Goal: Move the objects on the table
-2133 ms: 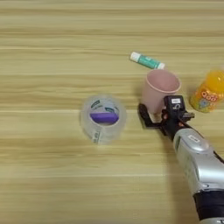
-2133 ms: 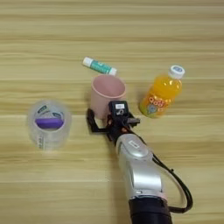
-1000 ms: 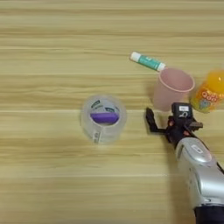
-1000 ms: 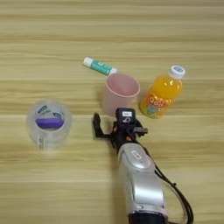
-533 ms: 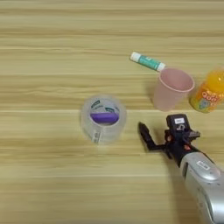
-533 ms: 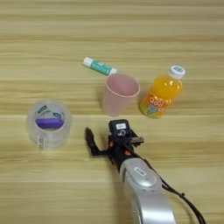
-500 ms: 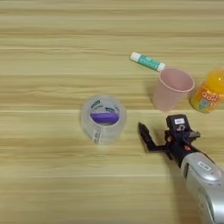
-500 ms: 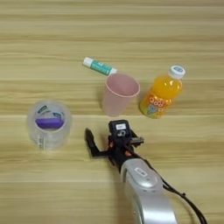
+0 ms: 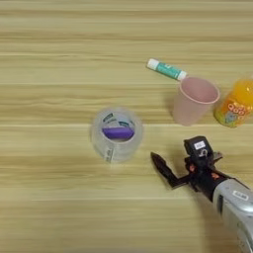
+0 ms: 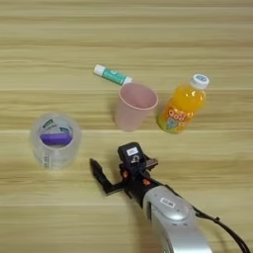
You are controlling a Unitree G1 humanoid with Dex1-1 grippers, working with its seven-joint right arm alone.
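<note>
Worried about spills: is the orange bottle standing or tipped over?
Standing. The orange bottle rests on its base, white cap on top, beside the pink cup.

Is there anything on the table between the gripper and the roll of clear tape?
No. Between the gripper and the tape roll only bare table shows, seen in both eye views.

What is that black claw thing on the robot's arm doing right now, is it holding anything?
Right end effector: open and empty, over the table between the tape roll and the pink cup, touching neither.
</note>
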